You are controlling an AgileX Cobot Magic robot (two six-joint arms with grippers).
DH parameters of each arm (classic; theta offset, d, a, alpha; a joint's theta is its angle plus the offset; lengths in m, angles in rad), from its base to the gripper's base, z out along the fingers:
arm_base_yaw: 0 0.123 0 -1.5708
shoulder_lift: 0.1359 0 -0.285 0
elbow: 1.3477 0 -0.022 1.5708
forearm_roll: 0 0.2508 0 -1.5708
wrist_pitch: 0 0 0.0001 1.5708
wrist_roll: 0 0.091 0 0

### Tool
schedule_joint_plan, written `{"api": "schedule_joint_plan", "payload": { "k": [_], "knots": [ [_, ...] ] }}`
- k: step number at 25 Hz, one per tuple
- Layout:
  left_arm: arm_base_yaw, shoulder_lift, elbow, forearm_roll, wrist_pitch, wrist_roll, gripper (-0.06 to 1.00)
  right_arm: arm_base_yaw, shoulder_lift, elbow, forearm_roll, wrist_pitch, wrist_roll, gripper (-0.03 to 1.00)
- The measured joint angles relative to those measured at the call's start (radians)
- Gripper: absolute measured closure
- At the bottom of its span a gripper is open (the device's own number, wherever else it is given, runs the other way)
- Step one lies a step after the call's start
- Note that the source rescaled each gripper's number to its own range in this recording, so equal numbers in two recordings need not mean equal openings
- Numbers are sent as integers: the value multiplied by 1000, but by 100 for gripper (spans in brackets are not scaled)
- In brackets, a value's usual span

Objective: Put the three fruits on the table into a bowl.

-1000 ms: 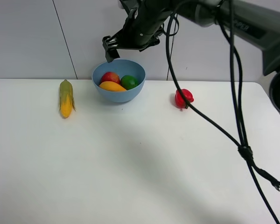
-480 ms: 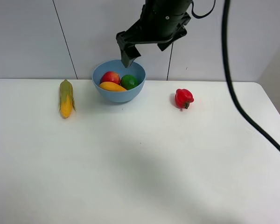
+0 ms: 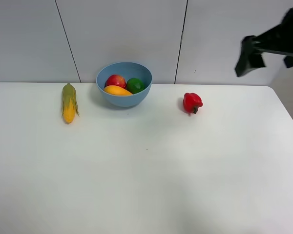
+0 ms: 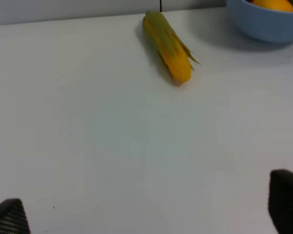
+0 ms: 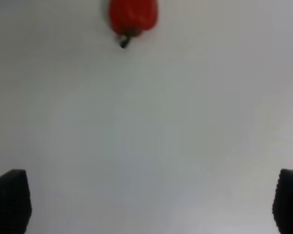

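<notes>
The light-blue bowl (image 3: pixel 124 94) stands at the back of the white table (image 3: pixel 146 170). In it lie the red pomegranate (image 3: pixel 115 80), the green lime (image 3: pixel 135 85) and the orange-yellow mango (image 3: pixel 117 90). The bowl's rim (image 4: pixel 266 22) and a bit of the mango (image 4: pixel 273 4) also show in the left wrist view. My right gripper (image 3: pixel 268 53) hangs in the air at the far right, open and empty (image 5: pixel 149 202). My left gripper (image 4: pixel 146 214) is open and empty over bare table, and is out of the exterior high view.
A corn cob with green husk (image 3: pixel 69 102) lies left of the bowl and shows in the left wrist view (image 4: pixel 167 46). A small red bell pepper (image 3: pixel 192 103) sits right of the bowl, below the right wrist camera (image 5: pixel 133 17).
My right arm has swung from above the bowl to the far right, and its cable has left the view. The fruits, corn and pepper have not moved.
</notes>
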Motion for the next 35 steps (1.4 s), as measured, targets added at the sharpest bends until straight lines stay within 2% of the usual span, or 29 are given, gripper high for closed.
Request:
{"api": "schedule_joint_plan", "payload": {
  "k": [4, 6, 10, 18, 21, 27, 35],
  "knots": [
    [0, 0, 0, 0, 0, 0, -4, -139, -234, 140, -23, 0, -43, -3],
    [0, 0, 0, 0, 0, 0, -4, -219, -471, 255, -58, 1, -46, -3],
    [0, 0, 0, 0, 0, 0, -4, -243, -771, 396, -63, -14, -47, -3],
    [0, 0, 0, 0, 0, 0, -5, -244, -1247, 682, -77, -175, -43, -3],
    [0, 0, 0, 0, 0, 0, -5, -244, -1330, 752, -41, -185, -61, -3],
    [0, 0, 0, 0, 0, 0, -5, -244, -1339, 832, 70, -185, -150, -3],
    [0, 0, 0, 0, 0, 0, -5, -243, -1339, 894, 84, -147, -147, -3]
  ]
}}
